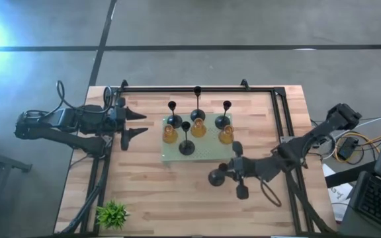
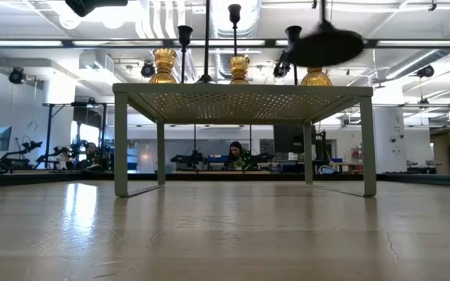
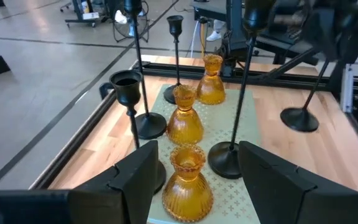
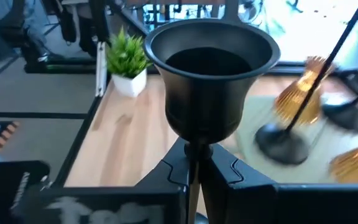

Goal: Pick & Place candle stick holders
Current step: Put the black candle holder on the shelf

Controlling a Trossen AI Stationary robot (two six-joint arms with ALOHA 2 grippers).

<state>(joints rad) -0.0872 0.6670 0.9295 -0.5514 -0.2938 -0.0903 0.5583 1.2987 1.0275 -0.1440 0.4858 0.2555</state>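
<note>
Overhead, the right gripper sat over the bare wood just off the near right corner of the pale green perforated mat, its fingers closed on the thin stem of a black candle stick holder. That holder hung tilted, its round dome base out to the gripper's left and off the mat. From the right wrist, the holder's black cup stood just above the two fingers, which pinched the stem between them.

On the mat stood four more black holders: three along the far side and one nearer the front. Three amber-orange bulbous holders stood in a row between them, upright and close together.

From table height, the mat showed as a small raised stand on four legs, with the amber holders on top.

The left gripper waited just left of the mat with its fingers spread and nothing between them; its wrist view looked along the amber row.

A small green plant sat at the table's near left corner.
</note>
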